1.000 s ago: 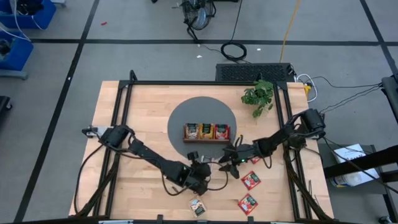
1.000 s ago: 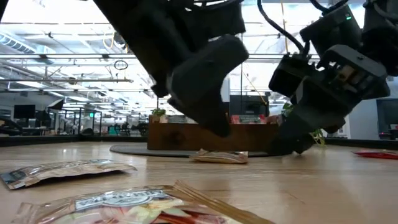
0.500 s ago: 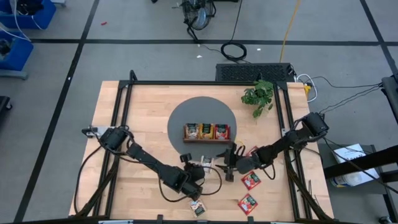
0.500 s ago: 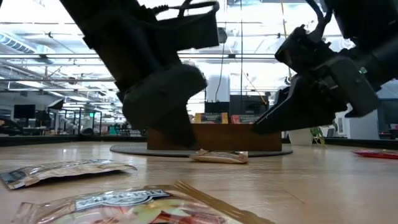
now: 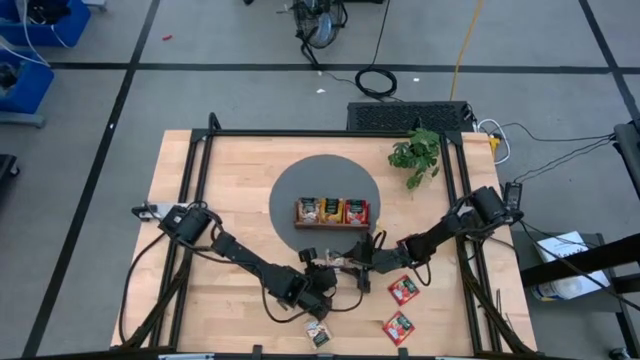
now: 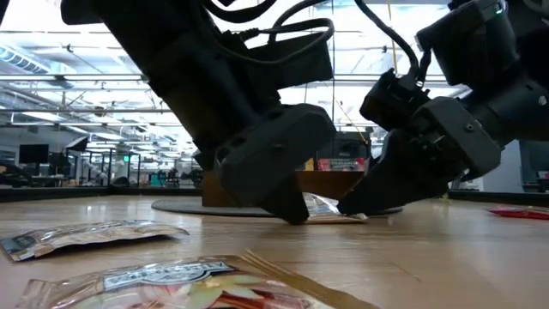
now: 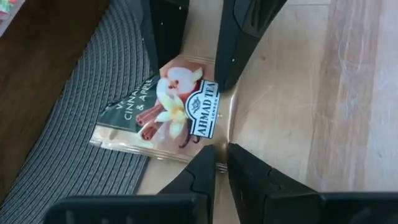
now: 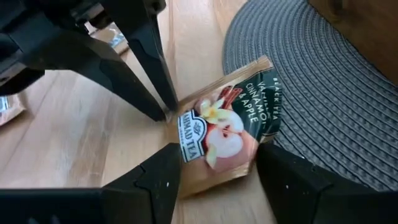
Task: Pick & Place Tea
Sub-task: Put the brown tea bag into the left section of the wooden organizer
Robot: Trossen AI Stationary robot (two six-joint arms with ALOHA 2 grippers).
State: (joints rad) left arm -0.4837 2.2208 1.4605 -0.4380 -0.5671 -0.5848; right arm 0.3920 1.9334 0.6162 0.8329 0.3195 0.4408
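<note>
We find bare desk (image 5: 230, 200) left of the left claw (image 5: 325, 268), whose fingers pinch one edge of the tea packet (image 7: 177, 106). The packet lies half over the grey mat (image 5: 290, 195) rim, just before the wooden tray (image 5: 333, 225). The right claw (image 5: 362, 262) straddles its opposite edge, spread wide. Two red packets (image 5: 403, 290) lie nearby.

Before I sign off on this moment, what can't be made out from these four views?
- High view: the packet between the left gripper and right gripper is too small to show contact.
- Low view: the tray is mostly behind both arms.
- Left wrist view: whether its fingertips actually pinch the packet's edge.
- Wrist views: packet text partly cropped.
</note>
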